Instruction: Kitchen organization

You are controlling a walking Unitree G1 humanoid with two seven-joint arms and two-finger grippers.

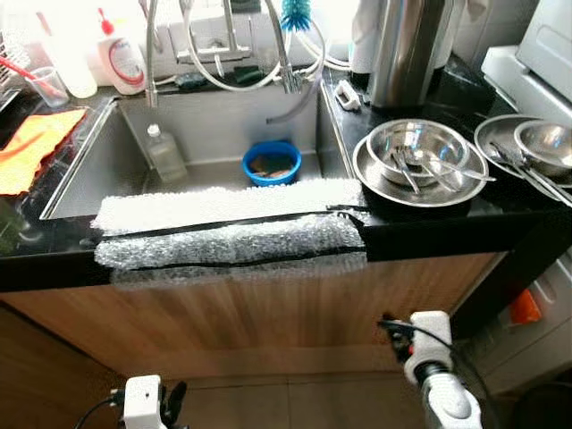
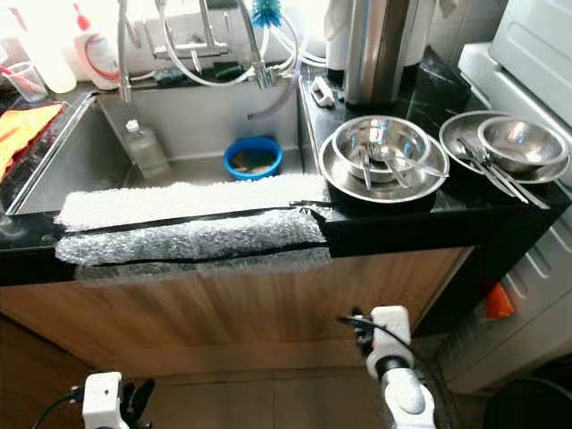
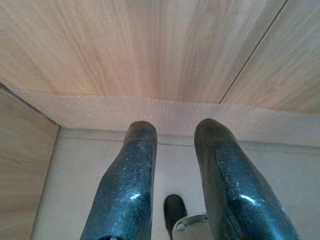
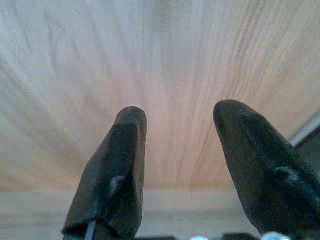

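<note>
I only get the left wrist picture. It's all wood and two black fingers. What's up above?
Observer: A sink set in a black counter, with a blue bowl inside it.
Operator: Anything else in there?
Observer: A clear bottle leaning in the sink's left corner.
Operator: Are there dishes?
Observer: Yes, steel bowls with cutlery stacked on the counter right of the sink.
Operator: Where's the other tool?
Observer: The right tool hangs low, open, facing the wooden cabinet front.

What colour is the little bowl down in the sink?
Blue. The bowl sits at the back of the sink; the left eye view shows it best.
</note>
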